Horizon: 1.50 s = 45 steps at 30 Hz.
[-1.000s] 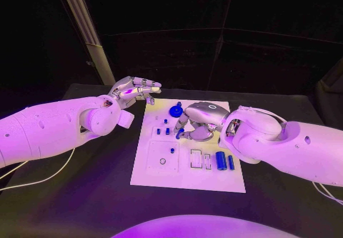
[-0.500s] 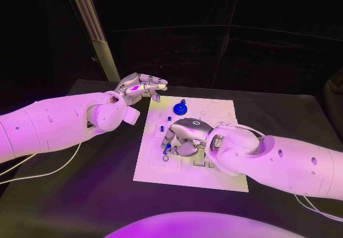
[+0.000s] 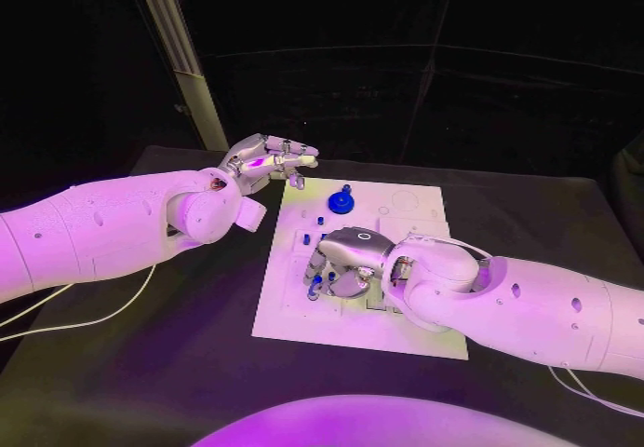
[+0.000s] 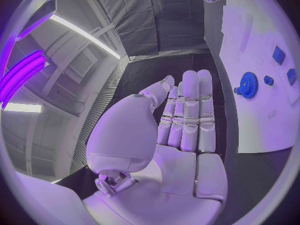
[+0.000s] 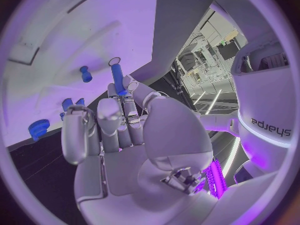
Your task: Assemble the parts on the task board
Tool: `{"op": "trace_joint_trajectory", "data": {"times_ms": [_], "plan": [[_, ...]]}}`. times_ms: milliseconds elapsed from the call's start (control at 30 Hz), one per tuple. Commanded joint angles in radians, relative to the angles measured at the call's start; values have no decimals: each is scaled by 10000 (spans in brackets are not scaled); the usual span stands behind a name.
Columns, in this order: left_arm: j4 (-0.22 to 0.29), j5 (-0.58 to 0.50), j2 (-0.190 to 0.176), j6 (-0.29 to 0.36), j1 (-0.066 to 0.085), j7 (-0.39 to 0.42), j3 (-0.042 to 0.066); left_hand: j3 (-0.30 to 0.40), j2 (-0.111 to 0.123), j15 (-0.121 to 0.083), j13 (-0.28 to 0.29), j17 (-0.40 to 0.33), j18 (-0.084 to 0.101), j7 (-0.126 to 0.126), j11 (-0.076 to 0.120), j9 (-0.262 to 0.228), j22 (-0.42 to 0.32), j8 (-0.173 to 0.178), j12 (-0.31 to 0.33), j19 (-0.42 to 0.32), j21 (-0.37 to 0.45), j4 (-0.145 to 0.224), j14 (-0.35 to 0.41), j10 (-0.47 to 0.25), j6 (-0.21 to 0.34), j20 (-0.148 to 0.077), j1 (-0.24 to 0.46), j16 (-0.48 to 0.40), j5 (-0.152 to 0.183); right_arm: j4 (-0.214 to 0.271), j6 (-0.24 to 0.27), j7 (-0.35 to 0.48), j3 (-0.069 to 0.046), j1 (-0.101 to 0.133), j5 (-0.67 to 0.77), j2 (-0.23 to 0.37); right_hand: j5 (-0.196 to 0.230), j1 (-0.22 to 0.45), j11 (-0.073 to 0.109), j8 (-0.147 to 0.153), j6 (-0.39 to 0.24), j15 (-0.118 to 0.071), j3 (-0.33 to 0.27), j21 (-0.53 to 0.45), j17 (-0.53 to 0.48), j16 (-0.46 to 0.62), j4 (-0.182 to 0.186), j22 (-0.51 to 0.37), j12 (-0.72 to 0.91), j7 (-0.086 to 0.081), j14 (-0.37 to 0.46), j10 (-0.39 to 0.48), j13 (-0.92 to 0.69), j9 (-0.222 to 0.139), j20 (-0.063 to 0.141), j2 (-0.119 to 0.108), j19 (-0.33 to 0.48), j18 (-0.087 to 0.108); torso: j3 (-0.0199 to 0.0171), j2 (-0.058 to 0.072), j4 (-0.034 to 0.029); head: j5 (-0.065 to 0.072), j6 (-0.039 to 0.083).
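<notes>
Blue peg (image 5: 117, 78), long and thin, is pinched in the right hand's (image 3: 348, 259) fingertips, its tip at the white task board (image 3: 419, 212) by a small round hole. Left hand (image 3: 269, 160) holds nothing, fingers straight, beside the board's far corner near a blue gear (image 3: 341, 199).

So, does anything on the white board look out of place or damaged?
Nothing stands out. The task board lies flat and whole, the blue gear sits at its far end, and the right hand holds a blue pin over it.
</notes>
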State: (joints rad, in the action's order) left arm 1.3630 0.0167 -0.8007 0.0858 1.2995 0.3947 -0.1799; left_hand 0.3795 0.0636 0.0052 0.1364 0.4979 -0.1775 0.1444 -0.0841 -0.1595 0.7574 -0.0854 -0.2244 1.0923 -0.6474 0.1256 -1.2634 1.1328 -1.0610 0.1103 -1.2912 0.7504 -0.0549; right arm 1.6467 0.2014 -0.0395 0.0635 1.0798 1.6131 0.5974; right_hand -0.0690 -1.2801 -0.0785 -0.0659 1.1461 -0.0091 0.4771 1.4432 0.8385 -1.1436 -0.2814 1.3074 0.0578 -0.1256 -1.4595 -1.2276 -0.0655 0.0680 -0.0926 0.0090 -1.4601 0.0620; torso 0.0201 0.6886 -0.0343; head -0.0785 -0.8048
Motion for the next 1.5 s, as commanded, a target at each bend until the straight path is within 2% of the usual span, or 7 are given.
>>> {"op": "trace_joint_trajectory", "data": {"times_ms": [33,433,1000,1200,1300,1400,1500], "plan": [[22,-40,9,-51,14,109,8,-57,-65,-2,12,-9,-48,49,-3,-17,-11,55,-46,99,25,-2,43,-55,-12,4,50,-40,52,0,-300,13,2,4,218,-24,-36,45,116,31,26,-51,83,21,-9,-43,-4,811,33,-42,-7,-164,-8,-3,-1,3,-110,-159,1,3,5,-8,1],[11,-40,14,-61,14,98,8,-57,-65,-2,12,-9,-48,49,-3,-17,-11,55,-46,99,25,-2,43,-55,-12,4,50,-40,52,-93,-448,-60,3,-18,308,-44,-36,45,116,31,26,-51,83,21,-9,-43,-4,811,33,-42,-7,-164,-8,-3,-1,3,-110,-159,-2,6,2,-1,-45],[-8,-40,31,-87,14,79,8,-57,-65,-2,12,-9,-48,49,-3,-17,-11,55,-46,99,25,-2,43,-55,-12,4,50,-40,52,-134,-320,-165,3,-117,736,-201,-10,121,103,28,9,-36,144,-3,-53,-29,-7,778,35,-49,5,-132,-6,-3,-10,-73,-87,-150,3,-3,-3,17,-84],[-2,-40,29,-89,14,71,8,-57,-65,-2,12,-9,-48,49,-3,-17,-11,55,-46,99,25,-2,43,-55,-12,4,50,-40,52,-135,-245,-220,4,-130,842,-246,55,361,38,44,-156,18,251,-72,-146,2,-7,685,21,-90,34,110,15,-20,-49,-387,-22,-127,6,-2,-7,31,-90],[0,-40,25,-96,14,62,8,-74,-81,-2,20,-18,-49,51,-3,-19,-25,62,-56,112,47,0,41,-57,-16,4,42,-41,53,-146,-106,-203,5,-132,867,-242,101,619,-47,40,-284,94,223,-194,-315,96,19,520,24,-147,82,448,27,-24,-107,-706,78,-86,4,-4,-6,34,-88],[0,-40,20,-99,15,55,8,-74,-81,-2,20,-18,-49,51,-3,-19,-25,62,-56,112,47,0,41,-57,-16,4,42,-41,53,-153,75,-112,6,-133,815,-234,138,839,-167,43,-519,201,53,-637,-876,476,31,-78,41,-250,255,1119,40,-35,-192,-1092,433,60,5,-6,-5,38,-89],[-2,-40,18,-103,15,50,9,-74,-81,-2,20,-18,-49,51,-3,-19,-25,62,-56,112,47,0,41,-57,-16,4,42,-41,53,-142,308,7,8,-134,735,-223,136,986,-239,39,-889,244,-432,-1082,-1406,865,155,-637,83,-246,410,1720,28,-39,-271,-1367,761,193,5,-10,-2,42,-93]]}}
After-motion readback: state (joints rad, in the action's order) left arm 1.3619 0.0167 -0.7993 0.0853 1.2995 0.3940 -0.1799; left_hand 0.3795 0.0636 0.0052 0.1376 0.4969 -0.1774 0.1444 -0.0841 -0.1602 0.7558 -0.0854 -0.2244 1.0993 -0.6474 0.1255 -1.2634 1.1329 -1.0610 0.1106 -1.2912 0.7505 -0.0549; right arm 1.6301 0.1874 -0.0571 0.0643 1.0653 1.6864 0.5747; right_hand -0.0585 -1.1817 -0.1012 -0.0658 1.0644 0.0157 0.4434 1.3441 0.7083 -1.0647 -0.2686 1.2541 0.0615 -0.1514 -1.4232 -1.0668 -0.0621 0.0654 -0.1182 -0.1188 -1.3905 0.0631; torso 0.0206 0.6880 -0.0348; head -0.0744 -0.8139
